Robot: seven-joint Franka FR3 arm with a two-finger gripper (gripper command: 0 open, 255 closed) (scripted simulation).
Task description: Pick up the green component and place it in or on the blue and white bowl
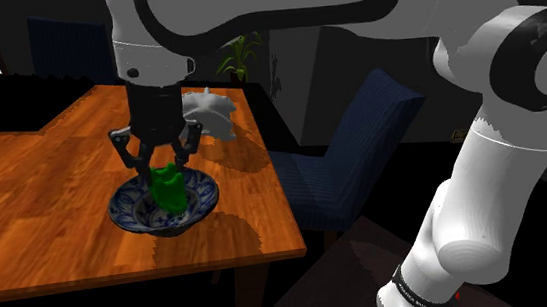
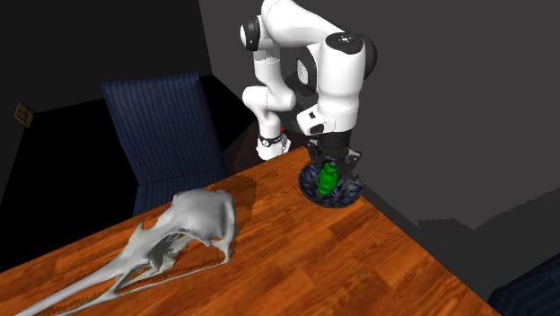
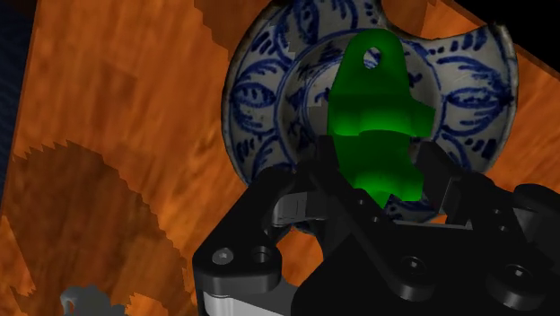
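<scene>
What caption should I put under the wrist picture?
Gripper holds the green part in the blue and white bowl on a wooden table.

The white arm (image 2: pixel 334 72) bends down over the far end of a wooden table (image 2: pixel 359 260). Its black gripper (image 2: pixel 330 171) grips an upright green part (image 2: pixel 327 183) just above a blue patterned bowl (image 2: pixel 349 195). A pale animal skull (image 2: pixel 193 224) lies nearer on the table, and a blue chair (image 2: pixel 166 126) stands behind it.
</scene>
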